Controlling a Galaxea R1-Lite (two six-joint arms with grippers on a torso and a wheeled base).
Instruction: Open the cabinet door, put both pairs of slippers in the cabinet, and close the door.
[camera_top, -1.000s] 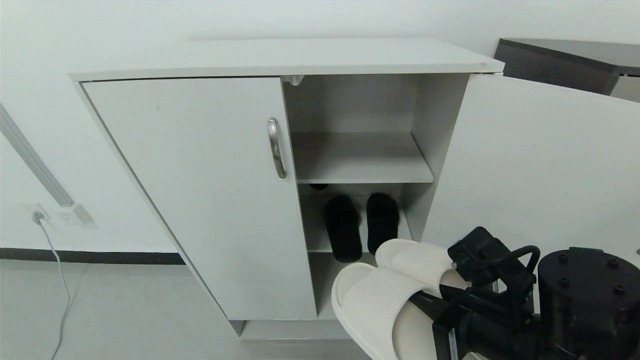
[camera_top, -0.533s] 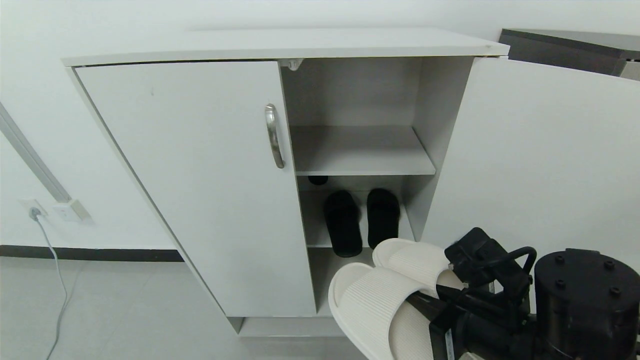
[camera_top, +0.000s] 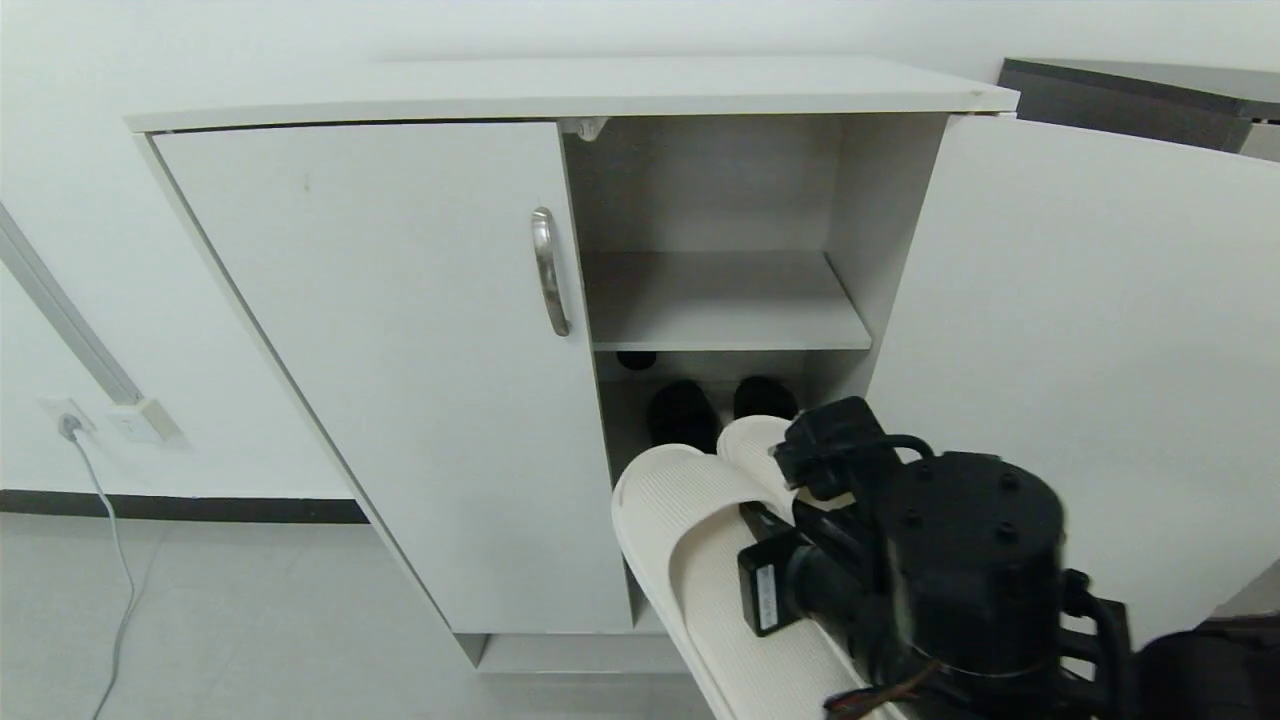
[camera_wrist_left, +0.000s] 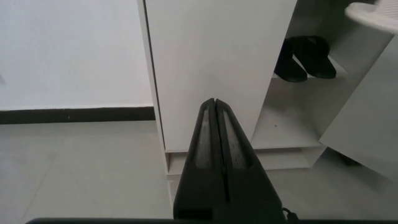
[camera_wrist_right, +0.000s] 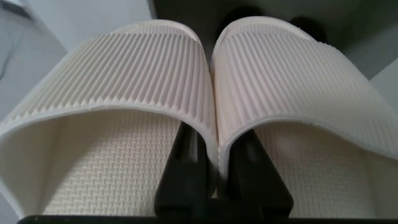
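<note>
Idle left gripper (camera_wrist_left: 214, 107), fingers pressed together on nothing, hangs low before the cabinet (camera_top: 560, 95) and its shut left door (camera_top: 370, 380), kept clear of the opening, I judge. In the open half, black slippers (camera_top: 685, 412) sit side by side on the middle shelf (camera_wrist_left: 311, 78), reaching its front edge, under the upper shelf (camera_top: 720, 310). White slippers (camera_top: 690, 520) point toes-first at that shelf's front edge, right gripper (camera_wrist_right: 210, 162) pinching their two touching inner walls so the pair carries as one; right door (camera_top: 1080, 350) stands wide, giving room
</note>
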